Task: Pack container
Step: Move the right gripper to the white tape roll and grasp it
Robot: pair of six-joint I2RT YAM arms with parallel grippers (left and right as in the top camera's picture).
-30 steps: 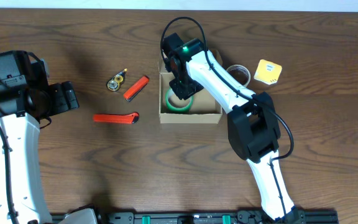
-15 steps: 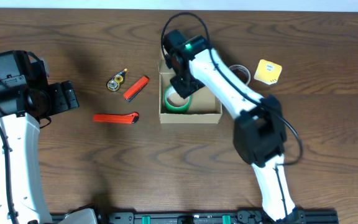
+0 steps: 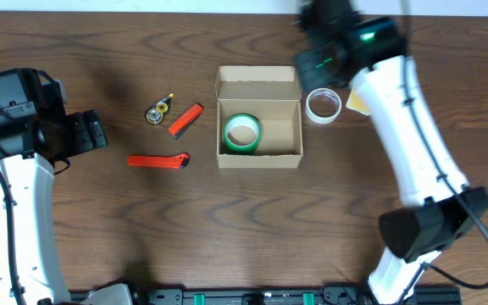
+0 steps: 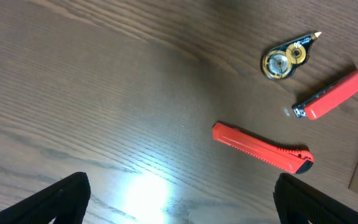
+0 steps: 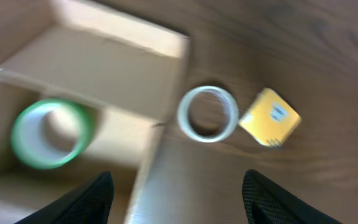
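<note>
Your open cardboard container (image 3: 282, 135) sits mid-table (image 3: 227, 220), nearer the far edge, flap lid folded back, with a green tape roll (image 3: 242, 133) lying flat inside toward its left side. Your right gripper (image 5: 180, 198) hangs above the box's right wall, fingers spread and empty, over a clear tape roll (image 3: 323, 105) and a small yellow item (image 5: 270, 117). Your left gripper (image 4: 179, 199), fingers wide apart and empty, hovers near the left edge, beside a red utility knife (image 3: 158, 160), a small red metal-tipped tool (image 3: 185, 119) and a correction tape dispenser (image 3: 158, 110).
</note>
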